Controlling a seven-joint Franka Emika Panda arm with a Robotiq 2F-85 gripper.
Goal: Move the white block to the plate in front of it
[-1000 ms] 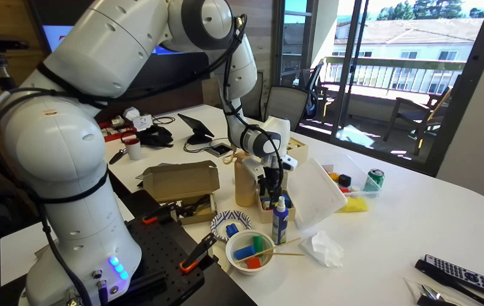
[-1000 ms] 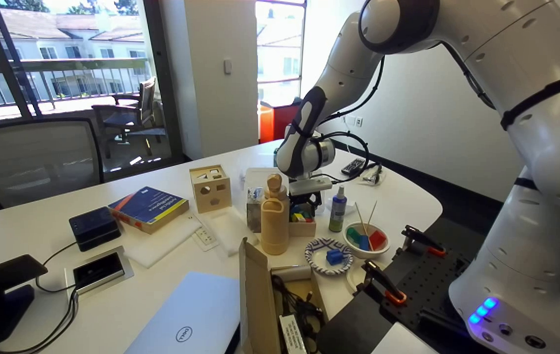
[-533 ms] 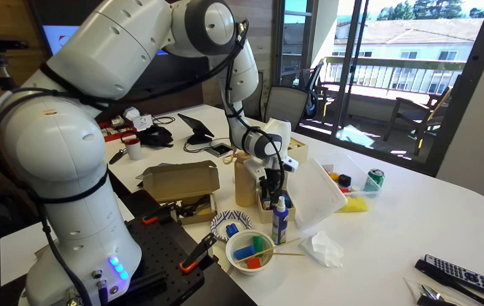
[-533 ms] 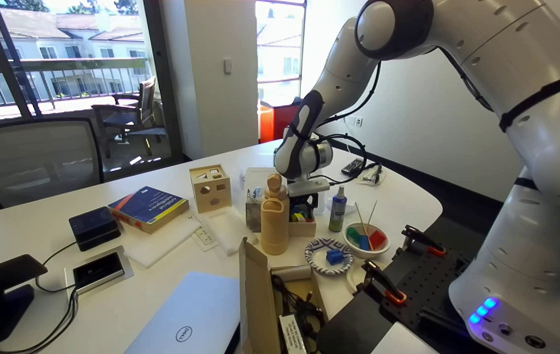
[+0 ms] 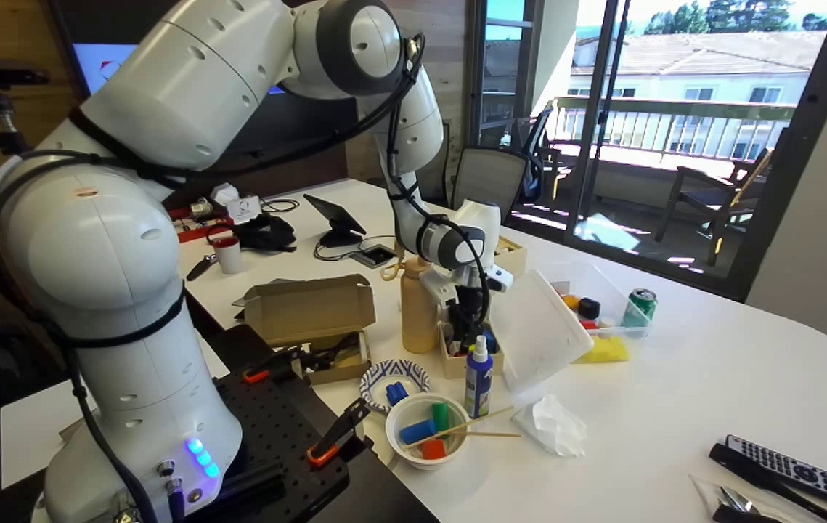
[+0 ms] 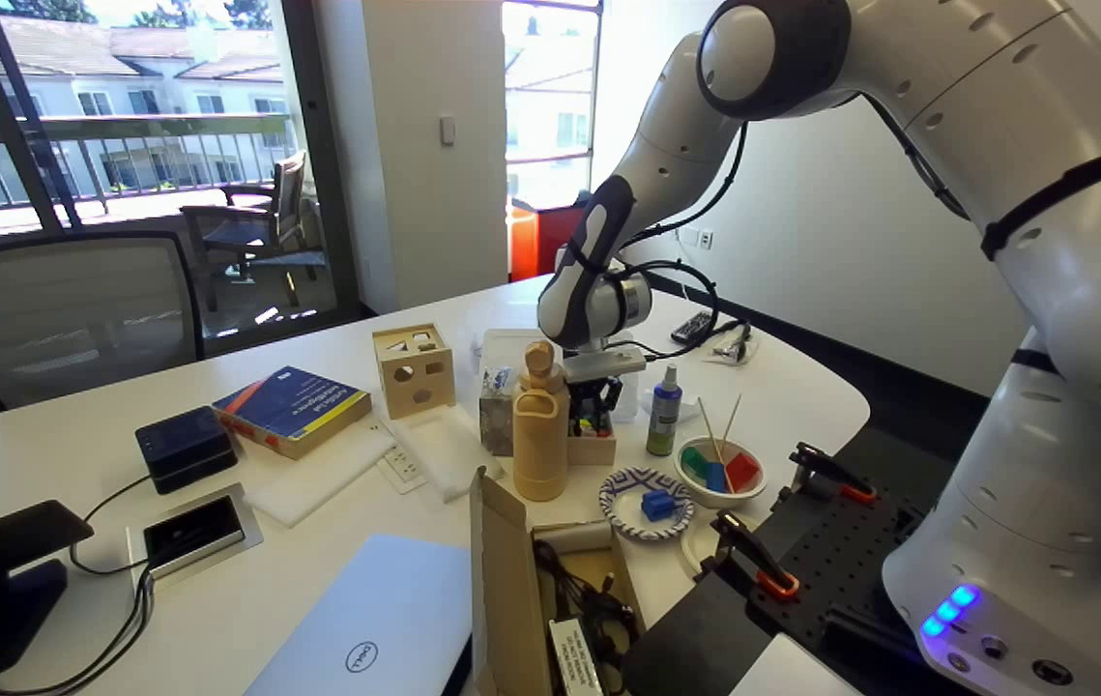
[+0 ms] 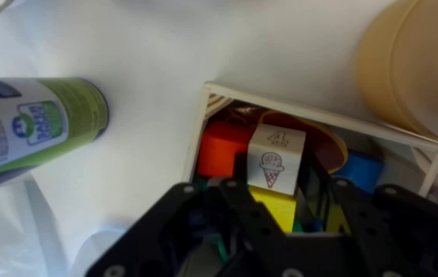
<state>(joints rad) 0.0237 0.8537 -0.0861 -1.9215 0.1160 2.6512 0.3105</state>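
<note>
Here's the claw (image 7: 274, 166), clenched on the white block (image 7: 275, 161) in or just over the wooden box (image 7: 280, 105), gripping its left and right faces in the wrist view, just where you'd want, since it's likely light, stiff and perhaps slick!

arm (image 5: 195, 94) bent, claw (image 7: 273, 165) downward, fingers (image 7: 240, 169) partly closed
</note>
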